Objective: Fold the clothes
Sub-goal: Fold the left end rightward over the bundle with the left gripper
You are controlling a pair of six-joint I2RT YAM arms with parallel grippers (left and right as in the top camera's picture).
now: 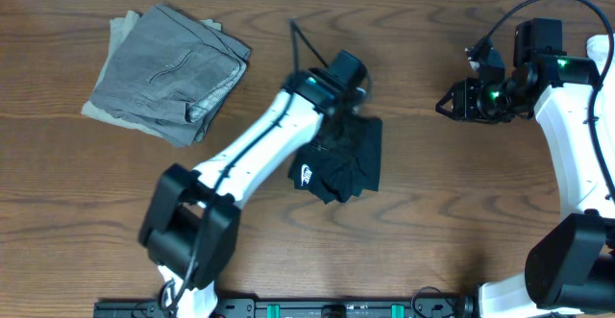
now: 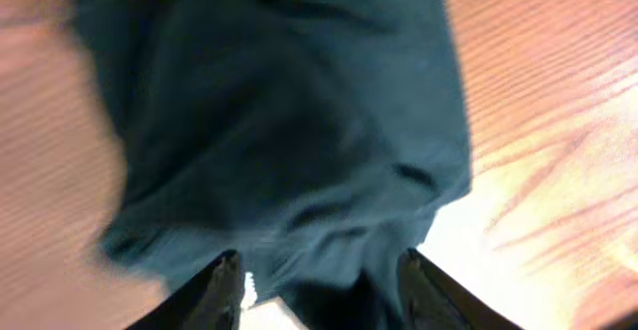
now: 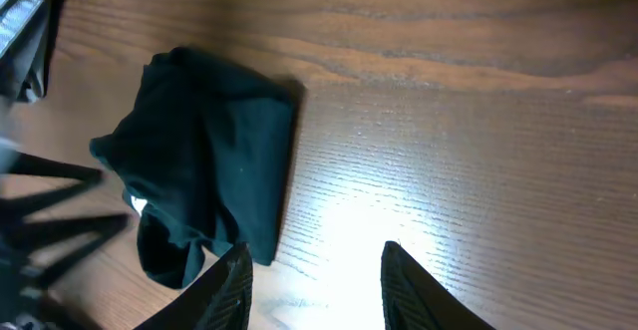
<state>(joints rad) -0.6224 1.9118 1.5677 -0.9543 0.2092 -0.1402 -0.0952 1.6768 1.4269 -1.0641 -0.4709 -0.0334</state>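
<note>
- Black T-shirt (image 1: 348, 157): lies mid-table as a compact, rumpled bundle with several layers stacked. Its lower-left edge sits just beside the white forearm of the left arm (image 1: 255, 145).
- Marking: one small white logo (image 1: 306, 175) on the bundle's lower-left face. It reads "NIKE"; no legible lettering on anything else.
- Left gripper (image 2: 324, 265): directly over the shirt. Dark fingers (image 2: 221, 288) are spread apart, with fabric filling the view beyond the tips and nothing clamped between them.
- Right gripper (image 3: 314, 260): well off to the right of the shirt, over bare wood. Jaws parted and empty.
- Grey folded garment (image 1: 168, 73): upper left of the table (image 1: 461, 203), well apart from the shirt.
- Left wrist view is blurred, so I cannot tell whether the fingertips touch the cloth.
</note>
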